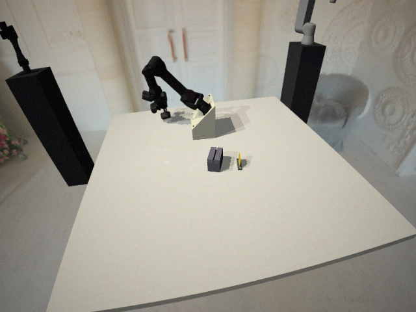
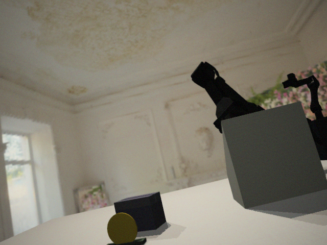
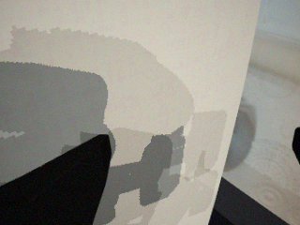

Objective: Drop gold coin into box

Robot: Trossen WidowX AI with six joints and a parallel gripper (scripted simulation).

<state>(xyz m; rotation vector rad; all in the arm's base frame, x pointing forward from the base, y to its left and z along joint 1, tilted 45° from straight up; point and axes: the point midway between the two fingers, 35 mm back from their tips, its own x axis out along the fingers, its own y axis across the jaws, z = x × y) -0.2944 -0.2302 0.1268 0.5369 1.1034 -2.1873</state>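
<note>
So basically nothing's done yet. The gripper [image 1: 164, 112] hangs wide open and empty in the upper-middle of the top view, near the counter's [image 1: 168, 218] far edge, well apart from the coin and the box. Further toward centre frame, the coin [image 1: 239, 160] stands upright in its holder [image 1: 240, 166], just right of the closed box [image 1: 214, 159]. Grab, carry and slot drop all remain.

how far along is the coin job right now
Nothing is done yet. The coin stands on edge in its green holder beside the grey box. The end effector hangs open and empty near the arm's base. Reaching, grasping and slotting all remain.
</note>
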